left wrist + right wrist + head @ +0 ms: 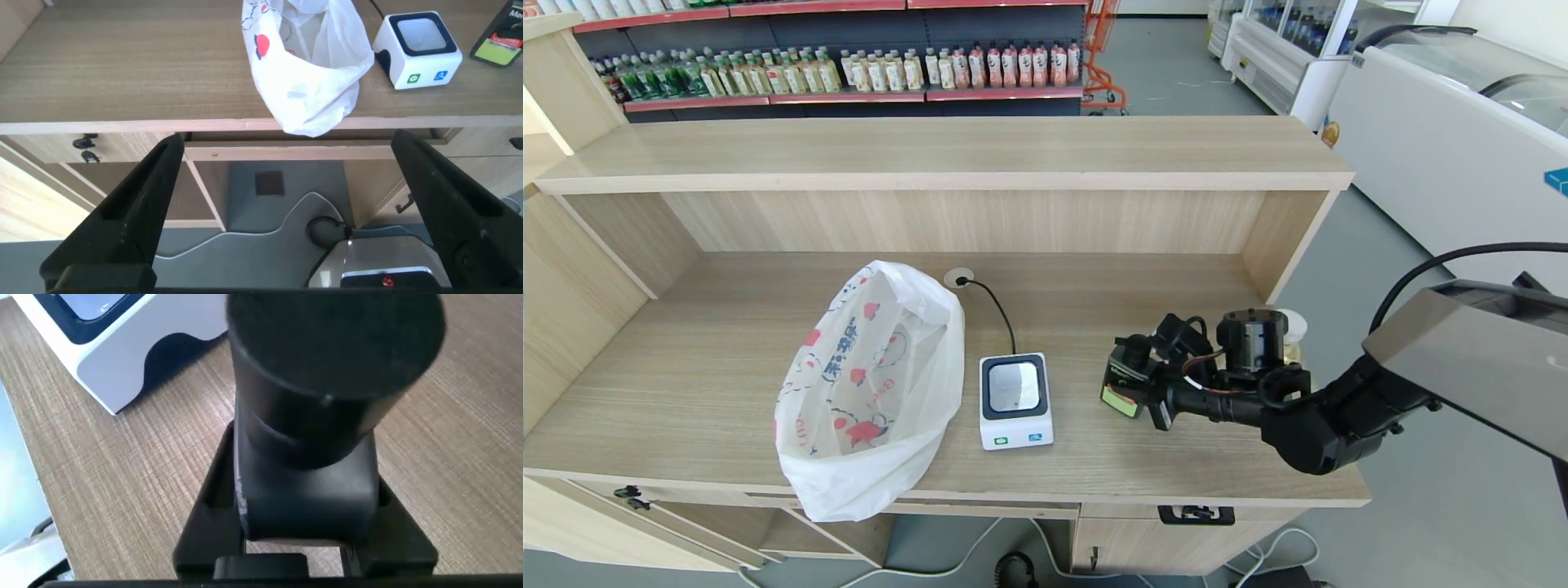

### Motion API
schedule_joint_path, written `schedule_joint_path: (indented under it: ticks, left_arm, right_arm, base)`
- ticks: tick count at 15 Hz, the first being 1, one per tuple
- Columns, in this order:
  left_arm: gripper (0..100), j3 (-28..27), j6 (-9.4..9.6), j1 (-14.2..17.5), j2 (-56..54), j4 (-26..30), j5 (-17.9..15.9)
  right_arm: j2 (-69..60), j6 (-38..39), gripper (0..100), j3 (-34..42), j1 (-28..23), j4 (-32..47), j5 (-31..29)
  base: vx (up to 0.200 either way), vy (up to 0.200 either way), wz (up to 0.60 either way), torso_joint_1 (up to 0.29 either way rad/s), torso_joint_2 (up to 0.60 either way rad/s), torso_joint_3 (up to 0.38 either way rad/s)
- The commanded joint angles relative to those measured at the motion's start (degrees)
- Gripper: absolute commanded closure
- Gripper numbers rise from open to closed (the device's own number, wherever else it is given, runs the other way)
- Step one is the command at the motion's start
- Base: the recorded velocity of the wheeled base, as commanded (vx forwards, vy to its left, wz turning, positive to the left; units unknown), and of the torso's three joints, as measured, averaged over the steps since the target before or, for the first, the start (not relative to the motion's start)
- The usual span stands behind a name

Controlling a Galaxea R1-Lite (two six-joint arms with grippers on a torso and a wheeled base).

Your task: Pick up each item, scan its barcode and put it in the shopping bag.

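Behind the wooden checkout counter (727,343) I can see store shelves lined with drink bottles (849,69), and white chest freezers (1445,122) off to the right.

On the counter, the white plastic shopping bag (866,392) with red prints stands toward the left, its mouth open and its bottom sagging over the front edge. Just beside it, toward my right arm, sits the white barcode scanner (1015,400) with its window facing up. Its black cable (996,306) runs back to a grommet in the countertop.

My right gripper (1123,388) is low over the counter, near the scanner on the side away from the bag. Its jaws are closed on a dark item with a green label (1121,401). From the right wrist camera the item shows as a black, rounded body filling the space between the jaws, with the scanner just beyond it. I cannot tell whether the item touches the wood.

A pale round thing (1294,325) sits behind the right arm, mostly hidden, and I cannot make out what it is.

My left gripper (288,140) hangs higher than the counter's front edge, roughly in front of the bag. Its jaws are spread wide with nothing between them.
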Motion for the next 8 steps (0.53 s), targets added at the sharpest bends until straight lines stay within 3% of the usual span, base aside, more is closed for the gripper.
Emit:
schedule_joint_path:
  ticks: [1,4,8]
  left_arm:
    - [0,0.0,-0.01,0.09,-0.02,0.0,-0.01]
    - [0,0.0,-0.01,0.0,-0.02,0.0,-0.01]
    - [0,0.0,-0.01,0.0,-0.02,0.0,-0.01]
  right_arm:
    - [0.48,-0.14,100,0.04,-0.13,0.11,-0.06]
    - [-2.42,1.09,100,1.62,-0.84,-0.51,-0.06]
    - [-14.55,11.19,100,3.2,-3.65,-0.51,-0.06]
  base:
    - [0.0,0.0,0.0,0.0,0.0,0.0]
    - [0.0,0.0,0.0,0.0,0.0,0.0]
    - [0.0,0.0,0.0,0.0,0.0,0.0]
